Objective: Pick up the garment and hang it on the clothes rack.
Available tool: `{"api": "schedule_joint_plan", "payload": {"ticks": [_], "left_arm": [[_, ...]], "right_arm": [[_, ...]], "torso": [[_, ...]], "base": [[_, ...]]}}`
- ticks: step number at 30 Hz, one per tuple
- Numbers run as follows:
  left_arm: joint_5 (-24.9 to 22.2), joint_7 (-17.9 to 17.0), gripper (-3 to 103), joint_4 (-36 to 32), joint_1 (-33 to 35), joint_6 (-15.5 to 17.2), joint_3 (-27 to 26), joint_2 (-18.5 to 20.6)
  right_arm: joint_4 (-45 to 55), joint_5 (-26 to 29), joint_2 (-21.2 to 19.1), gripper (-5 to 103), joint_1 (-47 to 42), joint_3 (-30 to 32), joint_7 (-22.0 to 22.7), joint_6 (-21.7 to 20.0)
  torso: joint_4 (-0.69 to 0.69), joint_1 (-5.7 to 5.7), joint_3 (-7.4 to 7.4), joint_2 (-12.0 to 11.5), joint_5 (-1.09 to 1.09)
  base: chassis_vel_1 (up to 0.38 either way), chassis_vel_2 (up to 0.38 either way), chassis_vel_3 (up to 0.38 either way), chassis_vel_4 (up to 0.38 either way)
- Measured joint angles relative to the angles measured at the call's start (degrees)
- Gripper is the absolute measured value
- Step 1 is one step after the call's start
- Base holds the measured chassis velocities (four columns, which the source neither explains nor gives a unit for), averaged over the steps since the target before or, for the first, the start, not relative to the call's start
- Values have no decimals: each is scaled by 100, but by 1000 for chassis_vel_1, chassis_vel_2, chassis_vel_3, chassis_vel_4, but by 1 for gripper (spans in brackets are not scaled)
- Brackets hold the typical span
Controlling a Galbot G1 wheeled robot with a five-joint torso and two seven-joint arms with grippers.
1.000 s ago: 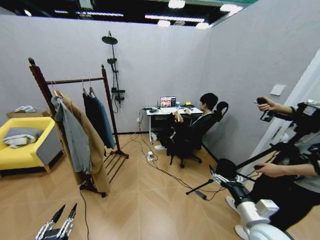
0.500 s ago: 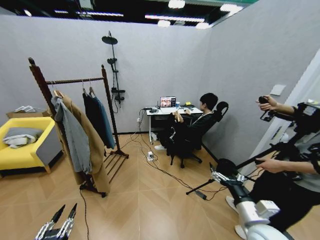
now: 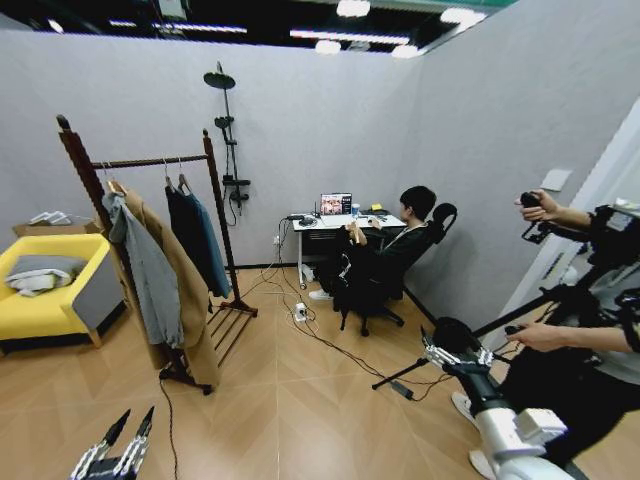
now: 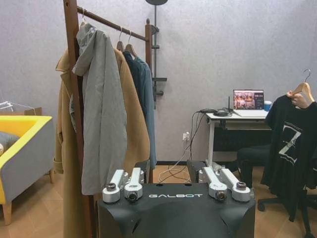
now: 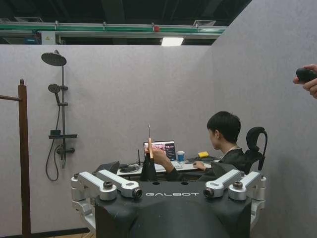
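The garment (image 4: 290, 144), a short black top with a pale print, hangs from a light wooden hanger (image 4: 303, 89) held up by the hand of a person seated at the desk. It also shows edge-on as the garment (image 5: 148, 172) and small as the garment (image 3: 347, 260). The clothes rack (image 3: 150, 161) stands at the left; its post (image 4: 72, 49) is close in the left wrist view, and its other post (image 5: 22, 148) is farther off. My left gripper (image 3: 112, 452) hangs low at the left, open and empty (image 4: 173, 187). My right gripper (image 3: 452, 354) is open and empty (image 5: 168, 189), facing the desk.
A grey jacket (image 4: 101, 114), a tan coat (image 4: 131, 119) and dark coats (image 3: 195, 240) hang on the rack. A yellow sofa (image 3: 50, 300) sits at the far left, a shower stand (image 3: 228, 140) by the wall. Cables (image 3: 320, 335) cross the floor. A person with controllers (image 3: 580, 340) and a tripod stand at the right.
My right arm has shifted slightly up. The left arm, the rack and the held-up garment have not moved.
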Motion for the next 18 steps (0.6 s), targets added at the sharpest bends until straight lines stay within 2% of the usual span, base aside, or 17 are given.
{"api": "schedule_joint_plan", "payload": {"ticks": [9, 16, 18], "left_arm": [[0, 0, 46, 0, 0, 0, 0, 0], [0, 0, 46, 0, 0, 0, 0, 0], [0, 0, 46, 0, 0, 0, 0, 0]], "right_arm": [[30, -82, 145, 100, -1, -61, -34, -16], [30, -65, 34, 100, 10, -34, -36, -74], [48, -23, -20, 100, 58, -43, 6, -211]], "torso": [[-1, 0, 0, 0, 0], [-1, 0, 0, 0, 0], [0, 0, 0, 0, 0]], "base": [[0, 0, 0, 0], [0, 0, 0, 0], [0, 0, 0, 0]]}}
